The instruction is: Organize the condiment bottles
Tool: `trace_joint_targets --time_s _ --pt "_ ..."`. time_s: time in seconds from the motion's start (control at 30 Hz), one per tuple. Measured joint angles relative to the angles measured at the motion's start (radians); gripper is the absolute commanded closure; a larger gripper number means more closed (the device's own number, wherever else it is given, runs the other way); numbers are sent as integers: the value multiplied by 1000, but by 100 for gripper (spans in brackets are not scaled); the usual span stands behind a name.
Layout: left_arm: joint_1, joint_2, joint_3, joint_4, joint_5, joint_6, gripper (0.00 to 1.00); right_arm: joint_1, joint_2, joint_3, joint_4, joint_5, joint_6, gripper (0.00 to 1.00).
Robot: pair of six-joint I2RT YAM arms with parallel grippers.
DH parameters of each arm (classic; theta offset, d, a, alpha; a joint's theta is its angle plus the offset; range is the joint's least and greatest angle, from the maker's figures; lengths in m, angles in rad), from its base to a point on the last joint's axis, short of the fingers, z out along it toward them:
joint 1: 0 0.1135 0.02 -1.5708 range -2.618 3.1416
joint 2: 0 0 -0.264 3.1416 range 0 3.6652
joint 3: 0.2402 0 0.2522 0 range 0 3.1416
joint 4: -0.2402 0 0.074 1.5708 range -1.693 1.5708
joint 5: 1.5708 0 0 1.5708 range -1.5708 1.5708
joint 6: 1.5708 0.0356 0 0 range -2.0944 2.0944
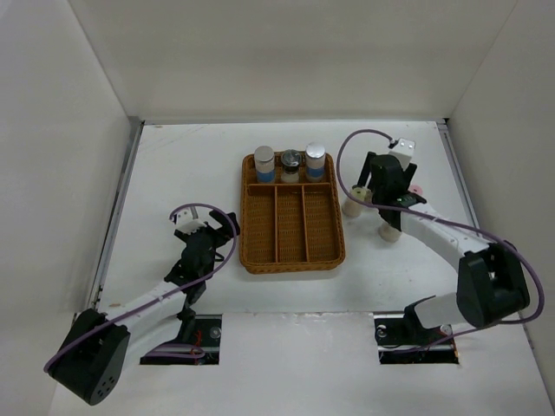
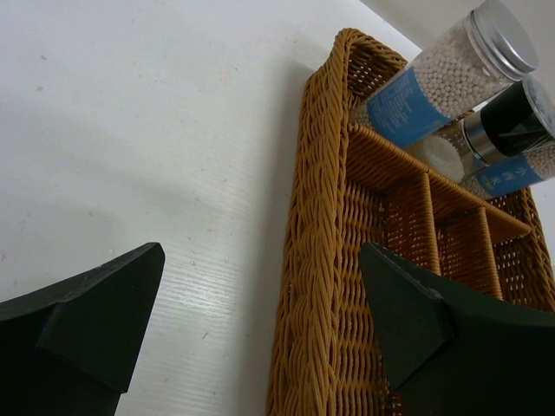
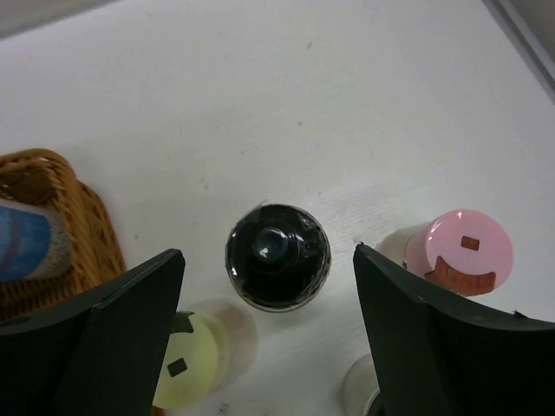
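In the tray's far compartment stand three condiment bottles: a white one with a blue band and silver cap (image 1: 264,163), a dark-capped one (image 1: 290,165) and a second blue-banded one (image 1: 315,161). Right of the tray, my right gripper (image 1: 388,192) hovers open over a dark-capped bottle (image 3: 277,256), which shows between its fingers (image 3: 130,321) without touching them. A cream-capped bottle (image 3: 186,364) stands to its left and a pink-capped one (image 3: 458,253) to its right. My left gripper (image 2: 260,303) is open beside the tray's left rim, holding nothing.
The brown wicker tray (image 1: 253,234) lies mid-table with three long compartments bare. Another pale bottle (image 1: 389,232) stands under the right arm. White walls close in the table on the left, back and right. The tray's corner (image 3: 52,199) is close to the cream-capped bottle.
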Motion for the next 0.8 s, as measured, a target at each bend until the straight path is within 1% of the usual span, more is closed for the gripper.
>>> trace_joint_targets --time_s 0.23,0.33,0.47,0.6,0.63,0.8 --pt "0 -3 0 5 2 0 0 -41 126 26 -22 -38 14 14" --pt "0 -3 0 5 2 0 0 -55 162 47 -21 -53 24 18" --pt "0 0 0 5 3 0 0 -75 181 51 -21 -77 43 25" --pt "0 0 0 6 3 0 0 -93 190 52 -21 -100 60 42" --pt "0 0 0 6 3 0 0 -95 190 53 -20 -103 65 45" --pt "0 0 0 6 5 -1 0 -99 164 52 -21 -104 71 49"
